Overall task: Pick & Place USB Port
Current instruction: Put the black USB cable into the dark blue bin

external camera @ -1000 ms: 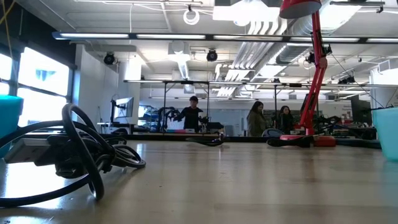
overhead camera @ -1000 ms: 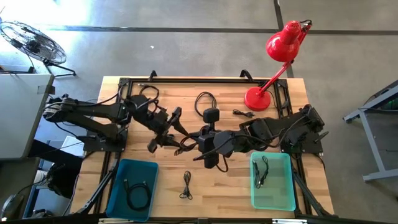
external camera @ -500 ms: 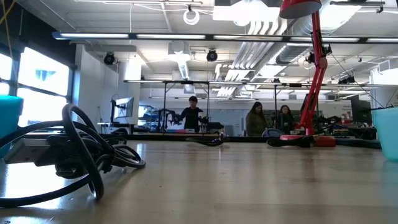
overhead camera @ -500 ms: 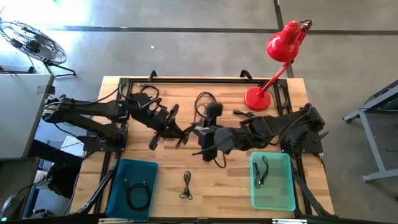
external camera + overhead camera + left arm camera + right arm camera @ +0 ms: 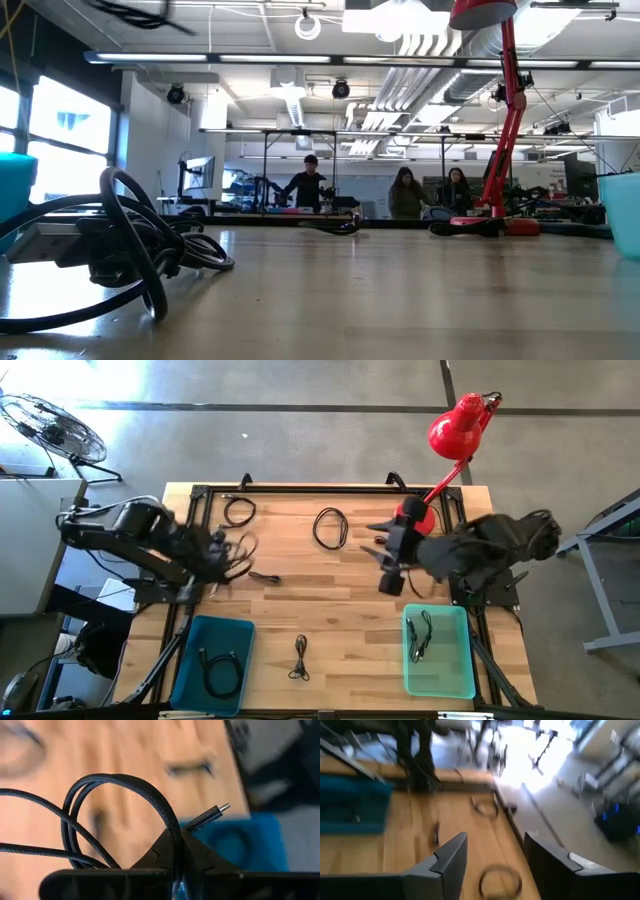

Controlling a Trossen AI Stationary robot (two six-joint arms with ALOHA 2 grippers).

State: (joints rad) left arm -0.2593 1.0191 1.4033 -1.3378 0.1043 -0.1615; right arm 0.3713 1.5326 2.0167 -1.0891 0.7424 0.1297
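A black braided USB cable (image 5: 125, 784) loops out in front of my left gripper (image 5: 176, 851), which is shut on it at the table's left side (image 5: 218, 550), above and behind the blue bin (image 5: 212, 665). The cable's metal plug (image 5: 218, 809) points out over that bin. My right gripper (image 5: 388, 565) hangs open over the right part of the table, near the lamp's base, with nothing between its fingers (image 5: 451, 856). My left gripper pinches the cable between its two fingertips, on a strand near the plug end (image 5: 175, 836). The loops stand out beyond the fingers, and the plug juts off to one side. Whether the cable's trailing end (image 5: 265, 577) touches the table, I cannot tell.
Loose black cable coils lie at the far left (image 5: 238, 510), far middle (image 5: 330, 525) and near edge (image 5: 300, 657). The blue bin and a green bin (image 5: 438, 652) each hold a cable. A red lamp (image 5: 425, 510) stands at the far right.
Both arms have drawn apart from the table's middle. My left gripper has gone toward the left edge and taken the cable with it. My right gripper has gone toward the right edge without the cable.
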